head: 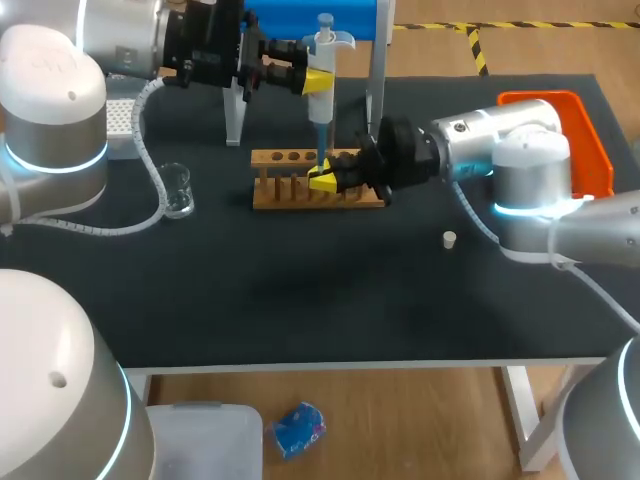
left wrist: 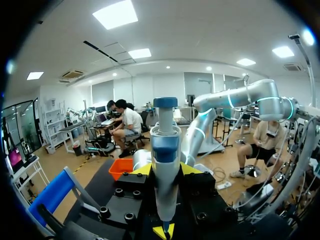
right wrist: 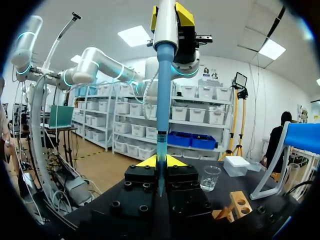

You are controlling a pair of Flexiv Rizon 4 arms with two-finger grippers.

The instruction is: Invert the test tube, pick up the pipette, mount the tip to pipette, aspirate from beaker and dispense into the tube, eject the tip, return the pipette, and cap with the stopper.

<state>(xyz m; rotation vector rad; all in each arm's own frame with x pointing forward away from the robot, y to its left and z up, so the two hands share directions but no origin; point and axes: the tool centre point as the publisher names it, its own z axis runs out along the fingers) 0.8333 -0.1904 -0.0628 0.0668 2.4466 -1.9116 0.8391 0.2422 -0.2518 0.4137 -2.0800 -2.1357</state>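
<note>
1. Waiting loose on the bench (head: 300,300), the stopper (head: 449,238) sits apart, for capping later.
2. Our right claw (head: 325,180) pinches the pipette tip (right wrist: 161,150) at the rack (head: 285,158), steadying it, we judge.
3. Our left claw (head: 318,82) clamps the pipette (head: 325,45) upright, lower end in the tip to mount it.

Materials and finishes on the surface (head: 300,310)
Surface matt black; rack (head: 275,196) smooth bare wood; beaker (head: 177,190) clear glossy glass; pipette (head: 322,75) glossy white plastic with translucent blue plastic tip (right wrist: 161,125); test tube (right wrist: 160,182) clear, glass or plastic, hard to tell; stopper (head: 450,239) pale, matt; tray (head: 600,160) glossy orange plastic.
</note>
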